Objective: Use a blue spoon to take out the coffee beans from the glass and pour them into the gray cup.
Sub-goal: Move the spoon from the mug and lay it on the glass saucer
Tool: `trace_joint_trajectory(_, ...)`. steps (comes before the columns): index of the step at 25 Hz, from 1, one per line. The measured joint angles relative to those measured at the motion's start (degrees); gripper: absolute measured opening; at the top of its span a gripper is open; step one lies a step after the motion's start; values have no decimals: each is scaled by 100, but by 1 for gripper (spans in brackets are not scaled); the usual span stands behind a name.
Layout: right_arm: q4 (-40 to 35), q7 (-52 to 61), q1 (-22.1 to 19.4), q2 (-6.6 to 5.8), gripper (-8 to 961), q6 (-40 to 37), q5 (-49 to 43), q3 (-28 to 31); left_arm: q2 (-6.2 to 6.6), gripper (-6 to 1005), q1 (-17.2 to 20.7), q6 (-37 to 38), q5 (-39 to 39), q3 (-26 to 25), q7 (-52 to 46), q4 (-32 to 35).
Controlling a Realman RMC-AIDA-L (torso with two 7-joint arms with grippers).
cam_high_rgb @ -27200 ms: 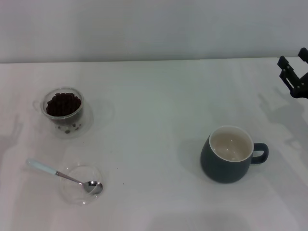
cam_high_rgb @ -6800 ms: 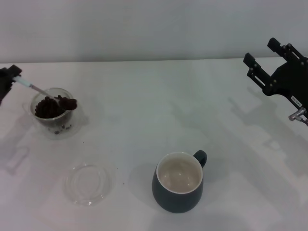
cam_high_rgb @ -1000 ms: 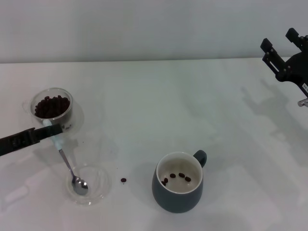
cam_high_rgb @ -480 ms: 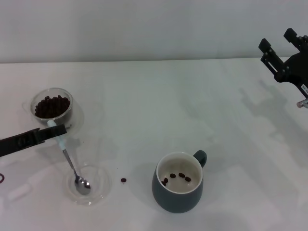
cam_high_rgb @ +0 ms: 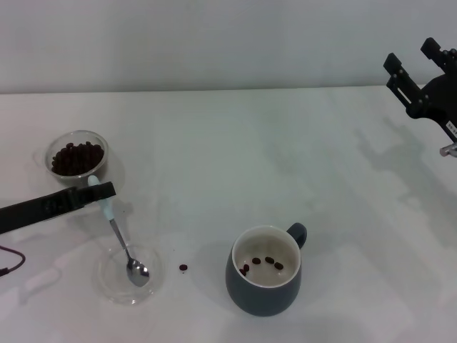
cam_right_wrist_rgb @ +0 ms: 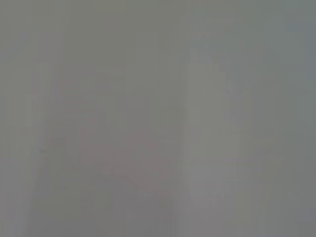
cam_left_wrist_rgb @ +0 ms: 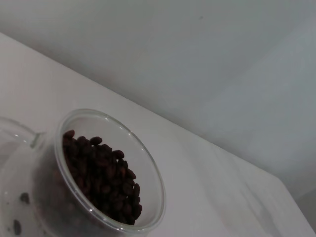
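The blue spoon (cam_high_rgb: 120,233) slants down from my left gripper (cam_high_rgb: 104,193), which is shut on its pale blue handle end. Its metal bowl rests empty inside the shallow glass dish (cam_high_rgb: 108,281). Just behind the gripper stands the glass (cam_high_rgb: 52,152) holding a heap of coffee beans (cam_high_rgb: 74,157); the left wrist view shows the glass (cam_left_wrist_rgb: 151,168) and its coffee beans (cam_left_wrist_rgb: 101,173) close up. The gray cup (cam_high_rgb: 263,296) stands front centre with several beans (cam_high_rgb: 265,263) on its cream bottom. My right gripper (cam_high_rgb: 420,70) hangs open, raised at the far right.
One stray bean (cam_high_rgb: 183,268) lies on the white table (cam_high_rgb: 235,157) between the dish and the gray cup. A thin cable (cam_high_rgb: 8,266) shows at the left edge. The right wrist view shows only a plain grey blur.
My left gripper has carried the spoon a little to the right, and the spoon's bowl has slid rightward inside the dish. The right arm has barely shifted.
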Motion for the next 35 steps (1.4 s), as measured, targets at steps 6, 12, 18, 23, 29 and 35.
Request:
trace_joint_trajectory(6,0,-14,10,0,699,0,3,5,-28,126,-72,-33,69,15,1,-50)
trace_joint_trajectory(12,0,-19,-2,0,699,-1,3,6,-75,127,-147,-65,284,10,1,-103)
trace_joint_trajectory(18,-23,-21,-20,0,699,-3,-8,6,-77,132,-159,-121,294,11,1,-163)
trace_joint_trajectory(23,-40,-18,-33,0,699,-6,-21,5,-76,163,-160,-134,305,18,1,-182)
trace_joint_trajectory(29,-44,-15,-33,0,699,-10,-24,5,-76,197,-160,-134,308,22,7,-184)
trace_joint_trajectory(35,-44,-12,-34,0,699,-10,-24,4,-76,257,-158,-151,308,3,9,-191)
